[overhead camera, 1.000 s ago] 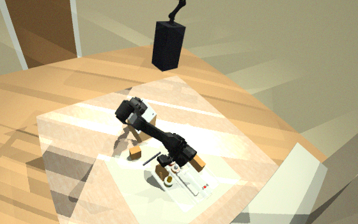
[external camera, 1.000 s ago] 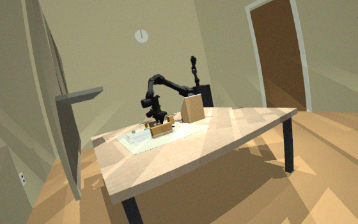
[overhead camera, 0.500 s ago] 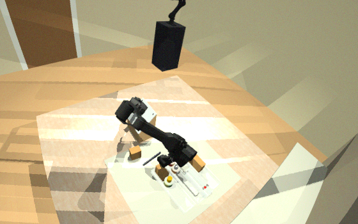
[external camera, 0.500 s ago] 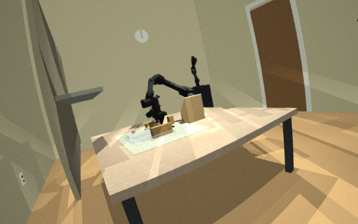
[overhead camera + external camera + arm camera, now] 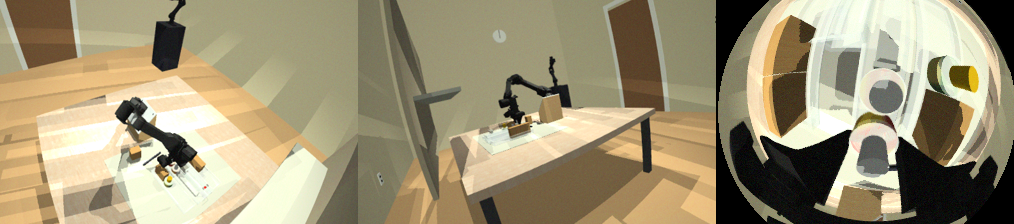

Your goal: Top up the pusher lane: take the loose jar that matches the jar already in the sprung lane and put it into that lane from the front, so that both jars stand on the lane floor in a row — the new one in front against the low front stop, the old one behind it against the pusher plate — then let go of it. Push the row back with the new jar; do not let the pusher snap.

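Observation:
My gripper (image 5: pixel 874 137) (image 5: pixel 518 122) is shut on a jar with a grey cap and a pale pinkish shoulder (image 5: pixel 875 136); a brown-yellow and red body shows beyond the shoulder. The matching lane jar (image 5: pixel 879 84) (image 5: pixel 175 169), also grey-capped, stands in the clear sprung lane directly beyond the held jar. The two look very close in the wrist view; whether they touch, and whether the held jar's base is on the lane floor, cannot be told. The front stop is hidden, and the pusher plate is not clear. A yellow-capped jar (image 5: pixel 947 75) (image 5: pixel 168 182) stands in a neighbouring lane.
Brown blocks flank the lanes, one at the left (image 5: pixel 790 80) (image 5: pixel 198 163) and one at the right (image 5: pixel 941 125) (image 5: pixel 161 172). A small orange block (image 5: pixel 135 153) and a dark rod (image 5: pixel 151 159) lie nearer the arm's base. A pale mat (image 5: pixel 224 174) lies under the rack.

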`<state>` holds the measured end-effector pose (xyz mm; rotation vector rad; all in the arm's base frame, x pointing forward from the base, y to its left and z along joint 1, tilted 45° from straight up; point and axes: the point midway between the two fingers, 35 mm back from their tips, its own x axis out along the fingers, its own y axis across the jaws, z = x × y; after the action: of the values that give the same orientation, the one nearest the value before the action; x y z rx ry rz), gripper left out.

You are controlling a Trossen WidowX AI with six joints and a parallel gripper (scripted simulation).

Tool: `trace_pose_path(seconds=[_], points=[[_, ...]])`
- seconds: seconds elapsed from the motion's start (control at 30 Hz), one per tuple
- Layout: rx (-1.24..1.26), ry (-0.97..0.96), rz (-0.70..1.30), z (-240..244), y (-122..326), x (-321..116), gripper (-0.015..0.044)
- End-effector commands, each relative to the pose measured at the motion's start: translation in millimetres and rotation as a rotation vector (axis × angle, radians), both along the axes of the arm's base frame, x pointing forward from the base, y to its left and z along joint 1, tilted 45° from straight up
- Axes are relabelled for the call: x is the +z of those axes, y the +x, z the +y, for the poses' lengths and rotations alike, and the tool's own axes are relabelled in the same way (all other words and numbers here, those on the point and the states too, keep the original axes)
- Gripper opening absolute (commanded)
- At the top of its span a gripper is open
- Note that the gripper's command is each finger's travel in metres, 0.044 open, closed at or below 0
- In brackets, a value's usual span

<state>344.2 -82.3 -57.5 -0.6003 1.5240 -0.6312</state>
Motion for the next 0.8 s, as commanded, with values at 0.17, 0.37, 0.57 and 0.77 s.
trace_pose_path(seconds=[0.17,0.37,0.57,0.77], points=[[0.007,-0.002,-0.024,1.7,7.8,2.1,0.0000],[0.007,-0.002,-0.024,1.7,8.6,2.1,0.0000],[0.007,-0.002,-0.024,1.6,9.4,2.1,0.0000],[0.007,-0.002,-0.024,1.6,10.2,2.1,0.0000]])
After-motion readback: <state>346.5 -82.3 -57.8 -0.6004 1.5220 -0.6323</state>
